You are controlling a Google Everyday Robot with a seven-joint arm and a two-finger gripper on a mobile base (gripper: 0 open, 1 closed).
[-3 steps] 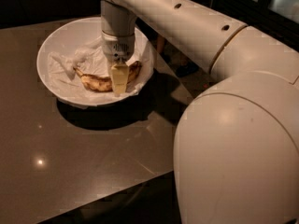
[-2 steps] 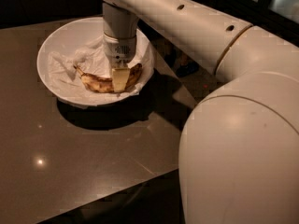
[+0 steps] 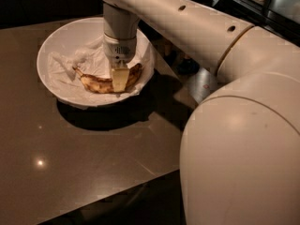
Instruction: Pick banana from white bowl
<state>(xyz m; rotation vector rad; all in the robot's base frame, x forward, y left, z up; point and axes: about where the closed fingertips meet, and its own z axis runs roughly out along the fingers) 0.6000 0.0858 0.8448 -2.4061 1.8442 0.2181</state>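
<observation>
The white bowl (image 3: 56, 41) stands on the far left part of a dark table and is lined with crumpled white paper. The banana (image 3: 96, 83), yellow with brown speckles and a dark stem pointing left, lies curved along the bowl's near side. My gripper (image 3: 119, 80) reaches straight down from the arm into the bowl. It sits right at the banana's middle and hides that part of it. The banana's right end (image 3: 136, 71) shows past the gripper.
The brown table (image 3: 93, 158) has its front edge running diagonally at the lower left. My arm's large pale body (image 3: 243, 139) fills the right side. A pale patch and dark items (image 3: 187, 65) show on the floor past the table behind the arm.
The gripper has sunk slightly lower onto the banana. The bowl and banana have stayed in place.
</observation>
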